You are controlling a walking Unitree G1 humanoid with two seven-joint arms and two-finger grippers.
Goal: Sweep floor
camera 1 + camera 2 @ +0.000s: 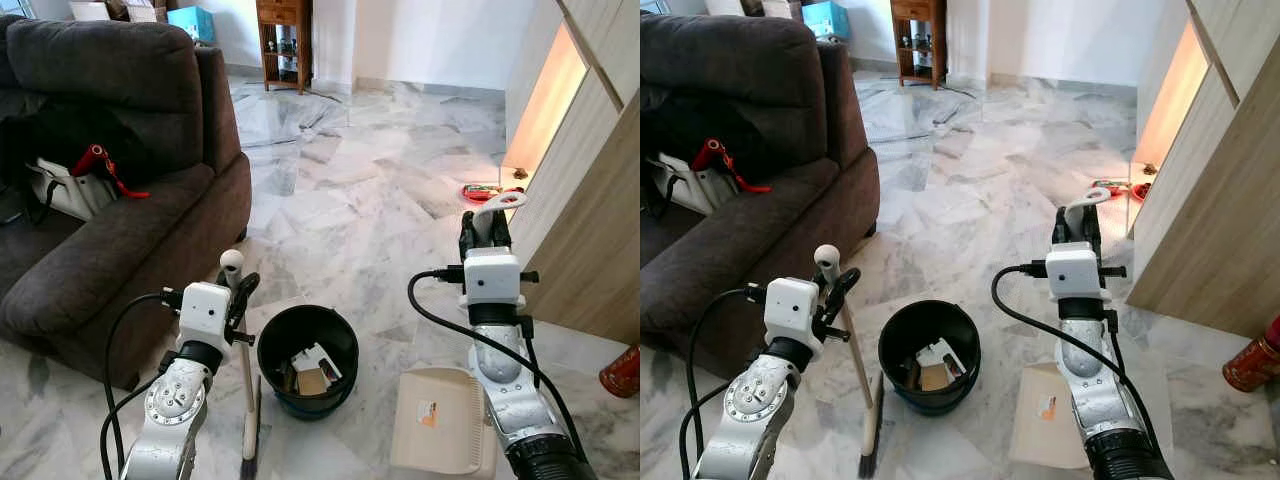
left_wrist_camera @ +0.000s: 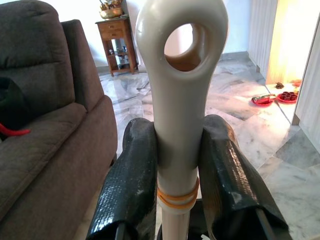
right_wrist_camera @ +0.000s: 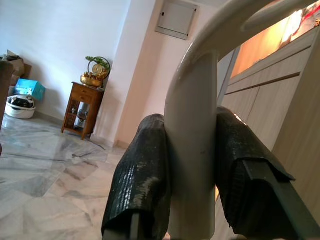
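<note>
My left gripper (image 1: 237, 290) is shut on the top of a cream broom handle (image 2: 180, 75), just below its hanging hole. The stick runs down to the dark bristles (image 1: 249, 452) on the marble floor, next to a black bucket (image 1: 275, 345). The bucket holds scraps of paper and card. My right gripper (image 1: 485, 228) is shut on the upright looped handle (image 3: 192, 100) of a cream dustpan (image 1: 440, 420). The pan rests on the floor to the right of the bucket, beneath my right arm.
A dark brown sofa (image 1: 110, 230) stands close on the left with a white bag (image 1: 70, 185) on its seat. Wooden cabinets (image 1: 590, 230) line the right side. A red tray (image 1: 482, 191) and a red jar (image 1: 622, 372) sit on the floor by them. A wooden side table (image 1: 283, 40) stands far back.
</note>
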